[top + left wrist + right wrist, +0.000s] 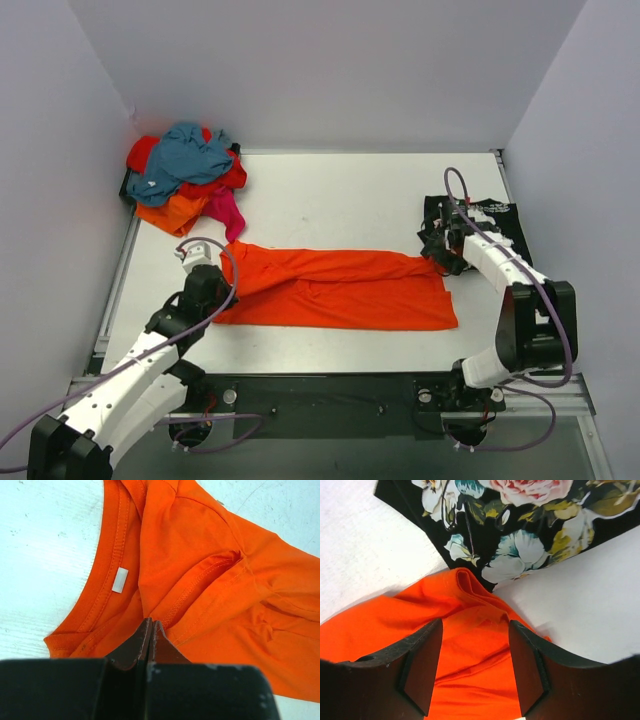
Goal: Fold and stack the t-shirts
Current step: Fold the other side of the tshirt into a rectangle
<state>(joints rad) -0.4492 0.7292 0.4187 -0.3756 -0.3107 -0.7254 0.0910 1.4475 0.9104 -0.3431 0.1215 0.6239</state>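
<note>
One orange t-shirt [340,290] pinched in left end effector [151,623].

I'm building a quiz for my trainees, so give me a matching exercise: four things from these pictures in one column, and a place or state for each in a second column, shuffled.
Column one:
1. orange t-shirt
2. floral t-shirt
3. heap of shirts
4. right tool

Column two:
A. far left corner
B. open
C. on the right side
D. spread across the middle

Pairs: 1-D, 2-C, 3-A, 4-B.
</note>
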